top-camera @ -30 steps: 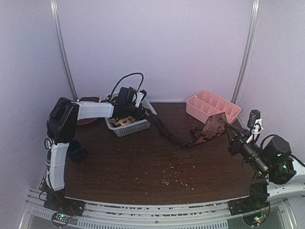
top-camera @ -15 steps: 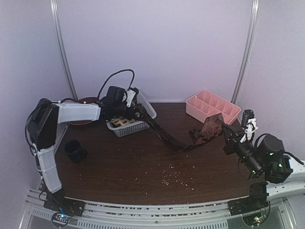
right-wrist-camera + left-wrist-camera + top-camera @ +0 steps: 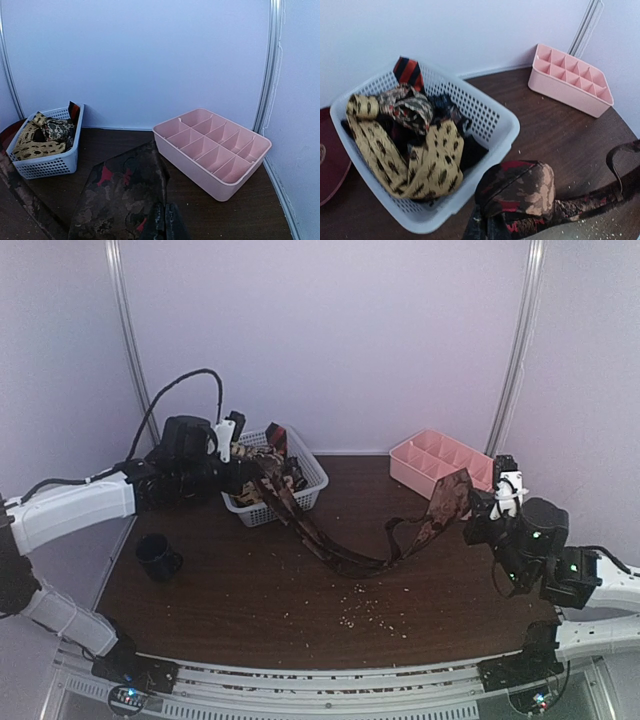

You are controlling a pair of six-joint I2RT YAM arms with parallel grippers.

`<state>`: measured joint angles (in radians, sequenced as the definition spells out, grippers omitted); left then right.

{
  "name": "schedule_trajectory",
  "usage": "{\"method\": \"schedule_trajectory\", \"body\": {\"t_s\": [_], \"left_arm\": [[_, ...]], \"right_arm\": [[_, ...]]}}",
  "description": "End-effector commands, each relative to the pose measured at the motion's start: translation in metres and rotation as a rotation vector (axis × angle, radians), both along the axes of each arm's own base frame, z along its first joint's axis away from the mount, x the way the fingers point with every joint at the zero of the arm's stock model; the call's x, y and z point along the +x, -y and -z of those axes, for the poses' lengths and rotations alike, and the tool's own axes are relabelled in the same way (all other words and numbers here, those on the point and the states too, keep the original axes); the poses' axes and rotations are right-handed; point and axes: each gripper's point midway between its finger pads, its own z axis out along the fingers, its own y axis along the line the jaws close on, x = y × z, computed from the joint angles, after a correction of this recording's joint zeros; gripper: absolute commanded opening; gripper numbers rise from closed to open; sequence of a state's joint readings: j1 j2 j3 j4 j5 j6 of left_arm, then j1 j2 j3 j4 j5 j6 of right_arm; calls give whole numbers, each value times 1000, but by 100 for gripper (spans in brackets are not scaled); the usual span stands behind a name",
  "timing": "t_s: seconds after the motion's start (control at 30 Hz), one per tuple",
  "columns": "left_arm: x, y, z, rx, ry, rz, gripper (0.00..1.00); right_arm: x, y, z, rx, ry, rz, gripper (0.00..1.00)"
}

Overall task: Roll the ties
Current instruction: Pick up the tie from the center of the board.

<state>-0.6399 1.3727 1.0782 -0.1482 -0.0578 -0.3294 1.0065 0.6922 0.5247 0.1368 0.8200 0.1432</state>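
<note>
One dark patterned tie (image 3: 447, 502) spans the scene. One end is pinched tight in the left hand (image 3: 481, 227) at the far left, and the broad end is pinched tight in the right hand (image 3: 166, 222) at the right. Both ends are raised, while the middle sags and rests on the counter (image 3: 250, 590) near the centre. It looks as if the tie is held this way to draw it out straight before it is laid flat. No rolling shows yet.

The white lattice basket (image 3: 485, 112) sits at the far left, just beside the left hand. It holds the other ties (image 3: 425, 165) in a heap, tan patterned ones on top and a red-and-black striped end poking up at the far rim. These seem to be the stock waiting their turn.

A pink tray (image 3: 186, 167) of small compartments stands at the far right, with nothing visible inside. It is likely where finished rolls go.

A dark mug (image 3: 158, 556) stands at the near left, well apart from the held tie and apparently idle.

Pale lilac walls (image 3: 330, 340) close in the space, with metal rails (image 3: 131, 340) running up the corners. The counter is dark brown wood with a curved near edge. Pale crumbs (image 3: 365, 612) are scattered near the centre, close to where the tie touches down.
</note>
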Motion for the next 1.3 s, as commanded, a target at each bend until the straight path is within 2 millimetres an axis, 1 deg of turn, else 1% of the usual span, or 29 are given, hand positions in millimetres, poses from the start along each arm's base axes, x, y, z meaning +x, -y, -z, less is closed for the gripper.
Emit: {"method": "schedule_trajectory", "body": {"t_s": [0.0,0.07,0.17,0.2,0.27,0.33,0.37,0.43,0.5,0.53,0.57,0.6,0.73,0.83,0.93,1.0,1.07,1.17,1.27], "left_arm": [[-40,-5,37,-54,-160,-20,0],[-54,-4,54,-63,-210,-19,0],[-70,0,74,-52,-254,-5,0],[-73,-1,81,-44,-267,-8,0],[-78,-3,90,-38,-282,-15,0],[-81,-4,95,-38,-289,-15,0],[-82,-4,97,-37,-291,-16,0],[-83,-4,96,-39,-287,-13,0],[-84,-6,95,-37,-281,-16,0],[-84,-7,94,-36,-275,-20,0],[-84,-9,93,-33,-272,-26,0],[-84,-11,93,-31,-270,-32,0],[-88,-14,98,-29,-277,-34,0],[-93,-16,103,-29,-286,-28,0],[-96,-16,106,-35,-288,-21,0],[-96,-17,107,-37,-286,-19,0],[-96,-17,108,-36,-286,-19,0],[-96,-17,109,-34,-284,-19,0],[-96,-16,110,-35,-284,-15,0]], "right_arm": [[15,12,18,20,-71,45,4],[17,20,30,57,-132,105,20],[15,28,37,147,-220,182,43],[14,29,38,183,-246,200,49],[14,28,42,245,-286,232,55],[14,28,50,287,-317,272,57],[16,26,58,302,-334,293,58],[21,23,71,287,-359,337,61],[27,18,83,206,-384,358,66],[32,14,86,155,-384,356,67],[36,15,92,108,-393,375,67],[40,21,98,88,-406,415,67],[47,59,127,97,-458,603,67],[55,73,146,91,-505,657,66],[64,75,158,81,-538,668,65],[68,72,166,81,-559,659,64],[71,71,175,83,-579,656,63],[72,74,186,74,-598,682,63],[77,71,199,72,-623,672,61]]}}
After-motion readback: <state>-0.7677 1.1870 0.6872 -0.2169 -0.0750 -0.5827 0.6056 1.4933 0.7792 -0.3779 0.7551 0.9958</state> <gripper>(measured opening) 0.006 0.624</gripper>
